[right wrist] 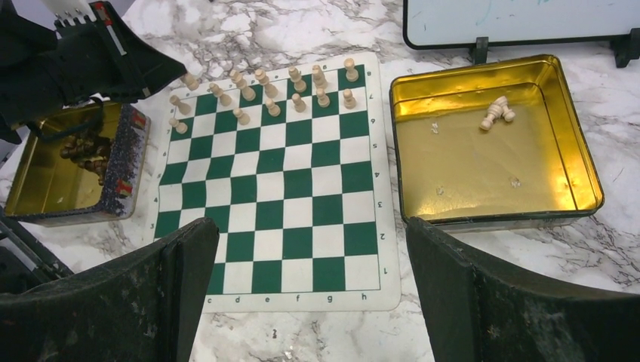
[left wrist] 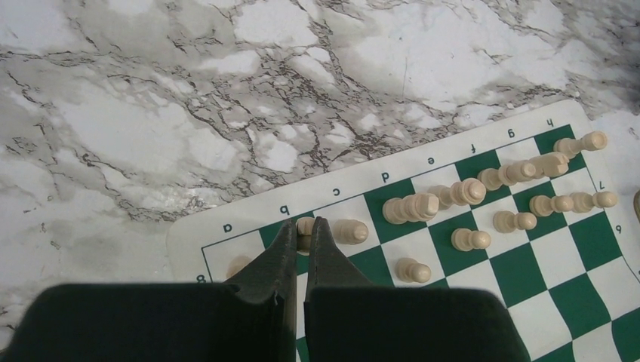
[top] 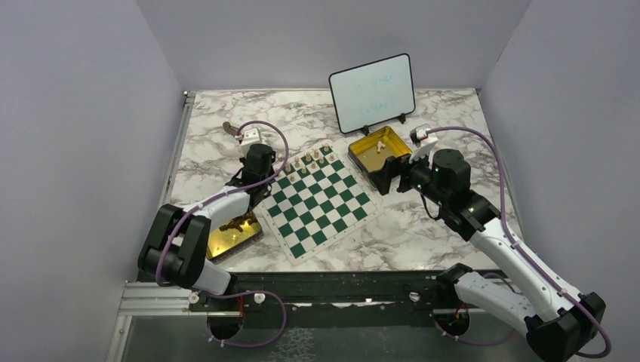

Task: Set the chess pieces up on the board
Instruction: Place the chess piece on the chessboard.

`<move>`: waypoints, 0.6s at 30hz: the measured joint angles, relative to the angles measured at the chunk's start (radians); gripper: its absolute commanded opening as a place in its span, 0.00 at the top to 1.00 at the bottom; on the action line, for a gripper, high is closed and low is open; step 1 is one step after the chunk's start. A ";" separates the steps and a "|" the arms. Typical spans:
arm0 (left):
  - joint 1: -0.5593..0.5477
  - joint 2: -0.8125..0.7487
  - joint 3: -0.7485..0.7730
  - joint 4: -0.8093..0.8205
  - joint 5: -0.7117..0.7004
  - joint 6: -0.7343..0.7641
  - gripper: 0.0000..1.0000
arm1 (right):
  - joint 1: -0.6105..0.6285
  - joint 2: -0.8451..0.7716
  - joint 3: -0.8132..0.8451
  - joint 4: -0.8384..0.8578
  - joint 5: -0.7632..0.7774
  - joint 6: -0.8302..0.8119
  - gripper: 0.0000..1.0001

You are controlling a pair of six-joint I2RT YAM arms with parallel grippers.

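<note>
The green-and-white board [top: 321, 204] lies in the middle of the table. Several pale chess pieces [left wrist: 468, 192] stand along its far two rows, also seen as chess pieces [right wrist: 264, 90] from the right wrist. My left gripper [left wrist: 305, 226] hangs over the board's far left corner, shut on one pale piece [left wrist: 305, 223] near the b square. Another pale piece [left wrist: 351, 231] stands just to its right. My right gripper [right wrist: 309, 234] is open and holds nothing, hovering beside the right gold tin's near left corner. Two or three pale pieces [right wrist: 496, 113] lie in the right gold tin [right wrist: 468, 173].
A second gold tin [right wrist: 45, 181] left of the board holds dark brown pieces [right wrist: 87, 151]. A small framed whiteboard [top: 372, 92] stands at the back, behind the right tin [top: 362, 148]. The left arm [right wrist: 83, 60] reaches over the board's far left corner.
</note>
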 measured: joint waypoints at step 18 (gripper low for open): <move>0.000 0.092 -0.030 0.061 -0.005 0.013 1.00 | 0.000 0.005 0.000 -0.016 -0.004 -0.014 0.00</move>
